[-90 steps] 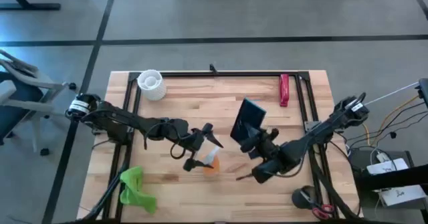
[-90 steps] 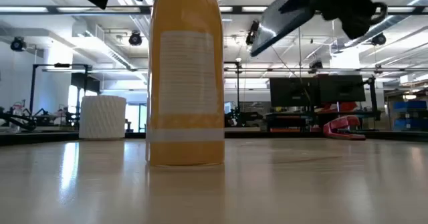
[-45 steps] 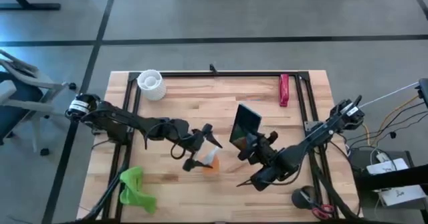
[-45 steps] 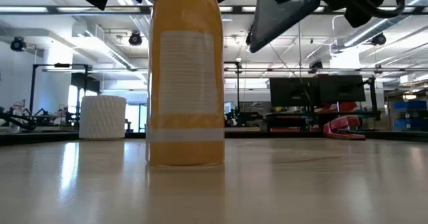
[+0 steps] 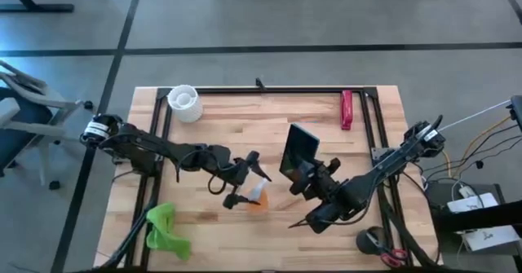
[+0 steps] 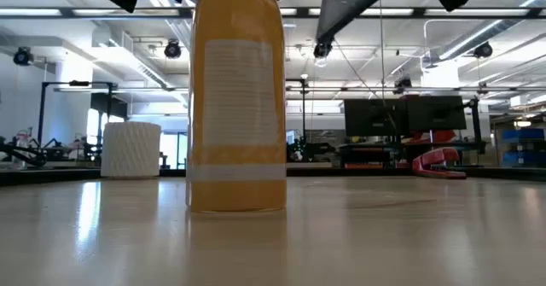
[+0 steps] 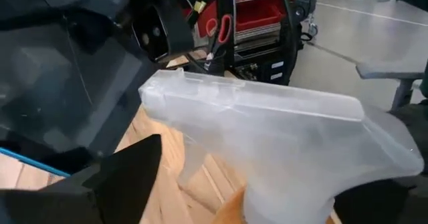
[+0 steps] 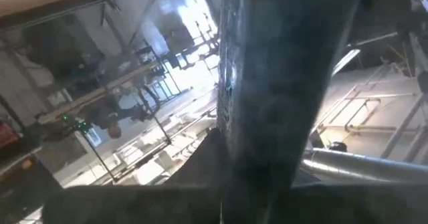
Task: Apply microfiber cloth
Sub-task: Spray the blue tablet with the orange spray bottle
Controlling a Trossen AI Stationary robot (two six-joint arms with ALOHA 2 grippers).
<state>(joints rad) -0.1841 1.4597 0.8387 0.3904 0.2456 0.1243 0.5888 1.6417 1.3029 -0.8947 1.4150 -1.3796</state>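
1. My right gripper (image 5: 303, 178) is clenched on the black slab (image 5: 298, 152), holding it raised and tilted above the middle of the table (image 5: 269, 118).
2. My left gripper (image 5: 245, 193) sits around the white sprayer top of the orange bottle (image 5: 258, 200); I cannot tell how firmly it grips.
3. The bottle stands upright, just beside the slab. In the low view it carries a pale label (image 6: 237, 107), but I cannot read the print.
4. The microfiber cloth (image 5: 165, 231) lies crumpled at the table's near left corner, well apart from both grippers.
5. A white ribbed cup (image 5: 183, 102) sits at the far left corner and a red object (image 5: 347, 110) near the far right edge.
6. Bare wood stays open between cloth and bottle.
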